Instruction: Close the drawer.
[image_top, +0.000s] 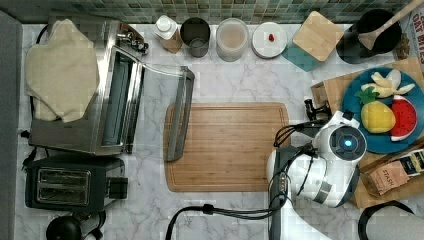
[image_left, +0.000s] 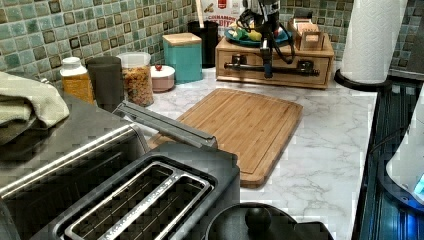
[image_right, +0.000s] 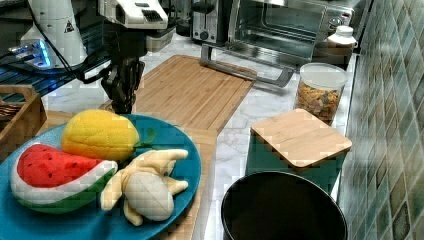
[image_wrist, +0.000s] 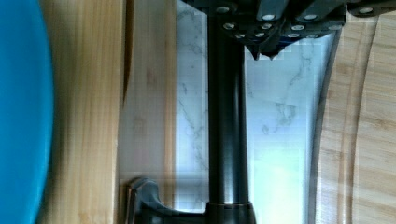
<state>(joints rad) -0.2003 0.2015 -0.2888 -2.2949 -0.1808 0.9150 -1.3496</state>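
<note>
**Marble counter, wooden box at the tiled wall**

Marble counter runs up to a green tiled backsplash, and my landmark is the cutting board lying flat in the middle of it. Beyond the board's far end in the left view stands the light wooden box, and the drawer sits in its front face, flush or very nearly so, with a dark bar handle across it. My gripper hangs right at that handle, between the board and the box; my fingers are all but closed. On top of the box rests a blue plate carrying toy fruit. On the board's other side, a toaster oven has its glass door dropped open over the board's edge.
</note>
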